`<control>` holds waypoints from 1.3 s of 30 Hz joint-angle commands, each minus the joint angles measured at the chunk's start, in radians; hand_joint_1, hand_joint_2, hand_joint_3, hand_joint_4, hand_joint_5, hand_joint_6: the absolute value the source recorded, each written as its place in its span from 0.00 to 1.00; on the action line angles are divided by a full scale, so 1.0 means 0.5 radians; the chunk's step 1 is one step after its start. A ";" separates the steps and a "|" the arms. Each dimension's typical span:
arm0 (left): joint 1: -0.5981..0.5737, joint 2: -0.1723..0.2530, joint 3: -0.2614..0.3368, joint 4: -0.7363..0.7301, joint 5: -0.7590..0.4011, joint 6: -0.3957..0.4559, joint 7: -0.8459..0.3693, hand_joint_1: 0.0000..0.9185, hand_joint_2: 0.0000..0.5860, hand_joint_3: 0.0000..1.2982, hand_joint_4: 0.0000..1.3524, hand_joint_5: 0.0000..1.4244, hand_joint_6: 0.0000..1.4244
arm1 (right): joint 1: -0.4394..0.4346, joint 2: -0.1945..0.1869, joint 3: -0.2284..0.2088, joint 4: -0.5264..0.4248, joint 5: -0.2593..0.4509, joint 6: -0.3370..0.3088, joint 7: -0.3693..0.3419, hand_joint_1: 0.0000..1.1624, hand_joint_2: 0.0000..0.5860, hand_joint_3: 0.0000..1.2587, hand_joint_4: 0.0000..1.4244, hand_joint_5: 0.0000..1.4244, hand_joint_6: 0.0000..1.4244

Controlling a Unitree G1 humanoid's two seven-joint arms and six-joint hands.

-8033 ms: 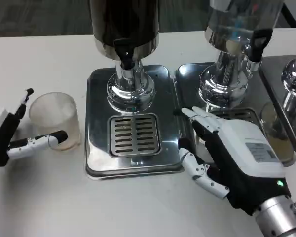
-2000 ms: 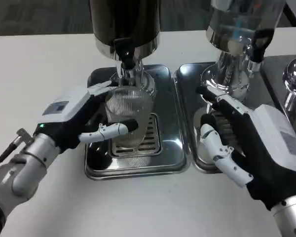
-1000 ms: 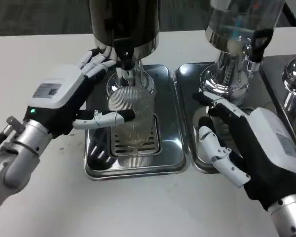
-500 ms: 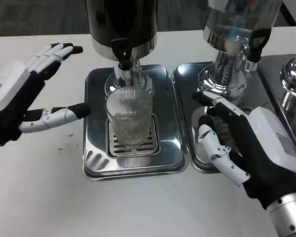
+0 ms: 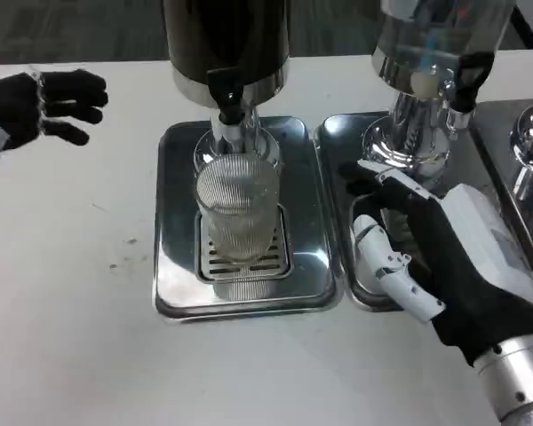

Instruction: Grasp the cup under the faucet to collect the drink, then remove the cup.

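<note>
A clear ribbed cup (image 5: 238, 209) stands upright on the grate of the steel drip tray (image 5: 176, 275), directly below the black faucet (image 5: 226, 96) of the dark dispenser (image 5: 226, 40). Nothing touches the cup. My left hand (image 5: 37, 105) is raised at the far left, well away from the cup, its dark palm showing and its fingers apart, holding nothing. My right hand (image 5: 449, 262) hovers over the neighbouring tray on the right, fingers spread and empty.
A second dispenser (image 5: 431, 53) with a clear tank stands on its own steel tray (image 5: 338, 177) to the right. Part of a third chrome dispenser (image 5: 531, 151) shows at the right edge. White table (image 5: 71, 337) surrounds the trays.
My left hand carried the cup from the left table onto the grate under the faucet, let go of it, and pulled back up and to the left. My right hand barely moved.
</note>
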 commanded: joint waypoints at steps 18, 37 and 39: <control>-0.895 -0.088 0.339 0.608 -0.163 1.238 -1.277 0.00 0.08 0.16 0.06 0.09 0.11 | -0.055 0.030 0.000 0.138 0.097 -0.015 -0.109 0.07 0.84 0.22 0.23 0.24 0.17; -1.133 -0.314 0.335 0.835 0.182 1.056 -1.252 0.00 0.04 0.17 0.08 0.10 0.11 | -0.029 0.046 -0.013 0.134 0.146 0.006 -0.137 0.07 0.84 0.23 0.23 0.24 0.17; -1.138 -0.332 0.338 0.833 0.197 1.031 -1.235 0.00 0.04 0.17 0.08 0.10 0.11 | -0.027 0.048 -0.009 0.135 0.146 0.009 -0.137 0.07 0.84 0.24 0.23 0.24 0.17</control>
